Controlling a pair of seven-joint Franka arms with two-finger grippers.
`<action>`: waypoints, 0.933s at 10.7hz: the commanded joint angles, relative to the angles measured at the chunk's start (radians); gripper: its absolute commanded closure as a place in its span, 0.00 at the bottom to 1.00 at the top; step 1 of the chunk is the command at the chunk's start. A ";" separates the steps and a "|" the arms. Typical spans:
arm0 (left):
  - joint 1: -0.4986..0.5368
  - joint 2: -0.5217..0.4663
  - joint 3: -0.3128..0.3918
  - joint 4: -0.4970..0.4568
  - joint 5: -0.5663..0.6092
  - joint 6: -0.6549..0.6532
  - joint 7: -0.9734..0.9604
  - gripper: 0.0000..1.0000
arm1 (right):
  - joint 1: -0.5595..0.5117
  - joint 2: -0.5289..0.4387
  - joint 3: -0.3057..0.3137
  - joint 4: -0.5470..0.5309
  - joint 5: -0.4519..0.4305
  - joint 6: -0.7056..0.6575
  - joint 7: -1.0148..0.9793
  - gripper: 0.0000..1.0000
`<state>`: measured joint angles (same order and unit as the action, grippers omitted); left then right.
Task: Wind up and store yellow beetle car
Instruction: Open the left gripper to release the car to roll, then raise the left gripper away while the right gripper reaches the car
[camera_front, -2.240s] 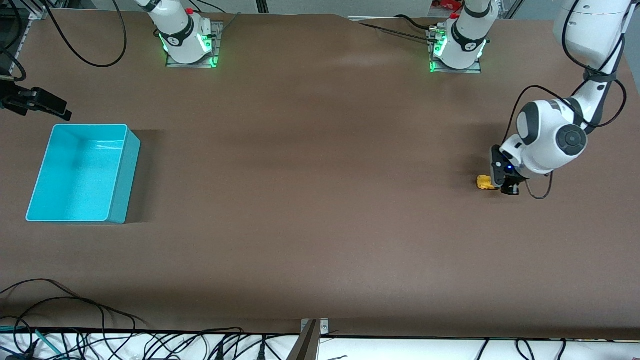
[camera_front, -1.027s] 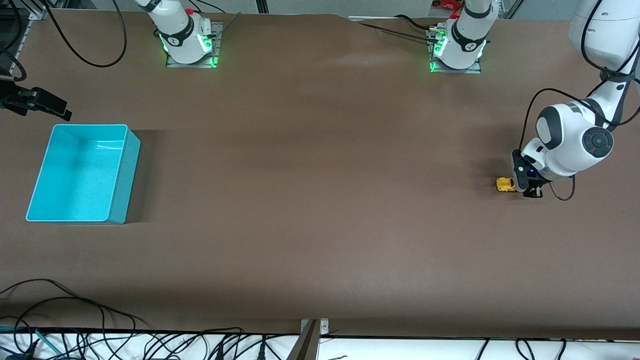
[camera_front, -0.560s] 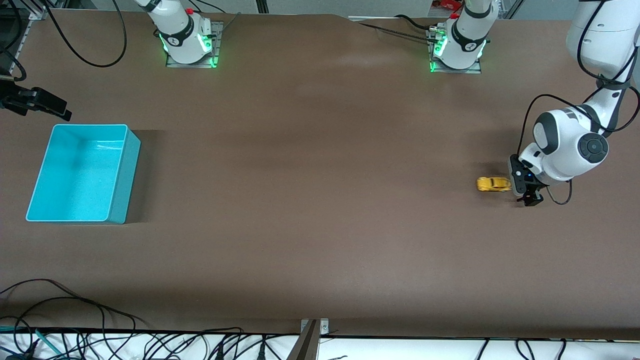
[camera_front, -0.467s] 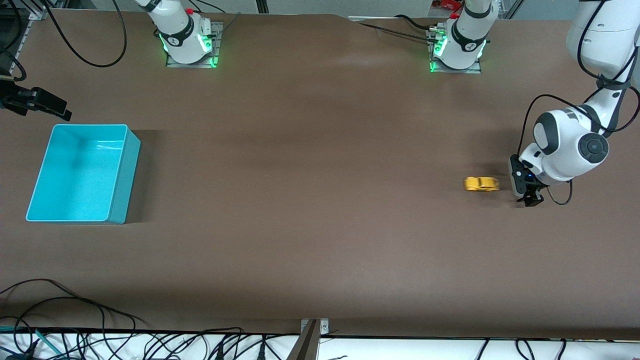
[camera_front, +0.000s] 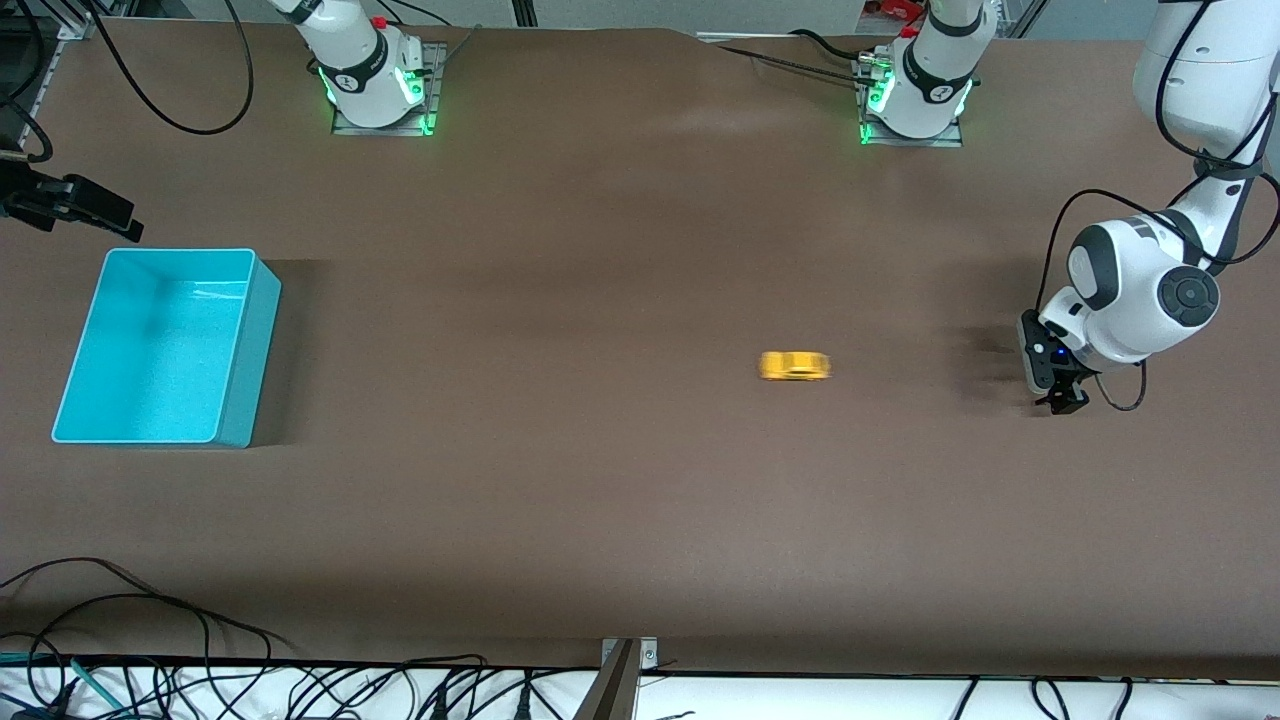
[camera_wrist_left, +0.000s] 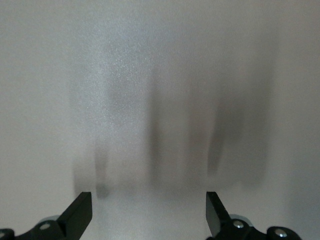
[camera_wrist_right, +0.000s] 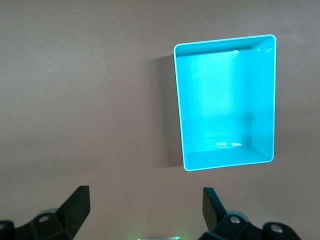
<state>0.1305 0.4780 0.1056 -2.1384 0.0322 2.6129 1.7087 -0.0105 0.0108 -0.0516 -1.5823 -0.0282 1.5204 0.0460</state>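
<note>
Released a moment ago from my left pincer, the yellow beetle car has rolled well clear of it across the tabletop, heading toward the right arm's end, where it shows as a yellow streak roughly midway along. It sat just beside that pincer half a second earlier.

My left pincer now hangs low over the tabletop at its own end, fingers spread wide and holding nothing. My right pincer waits over the tabletop near the turquoise bin, also spread wide and empty.

Winding, by my reckoning, is done: the car is running on its own. Storing is left: the bin holds nothing, and the car is still well apart from it.

The car is small, rounded and bright yellow, likely hard plastic; its details are smeared by motion. The bin is a smooth, glossy, open rectangular box with rounded corners and thin upright walls. The tabletop is matte brown, flat and faintly grainy. My fingers are dark, flat-faced blocks.
</note>
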 joint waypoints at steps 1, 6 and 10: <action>0.006 0.004 -0.003 0.012 -0.038 0.003 0.008 0.00 | -0.003 -0.006 0.004 0.013 0.002 -0.017 -0.011 0.00; 0.006 -0.004 -0.003 0.012 -0.040 0.003 0.005 0.00 | -0.003 -0.006 0.004 0.013 0.002 -0.017 -0.011 0.00; -0.015 -0.114 -0.004 -0.011 -0.037 -0.002 -0.011 0.00 | -0.003 -0.006 0.006 0.010 0.001 -0.017 -0.009 0.00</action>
<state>0.1280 0.4420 0.1032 -2.1257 0.0154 2.6228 1.6958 -0.0105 0.0108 -0.0513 -1.5823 -0.0282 1.5201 0.0460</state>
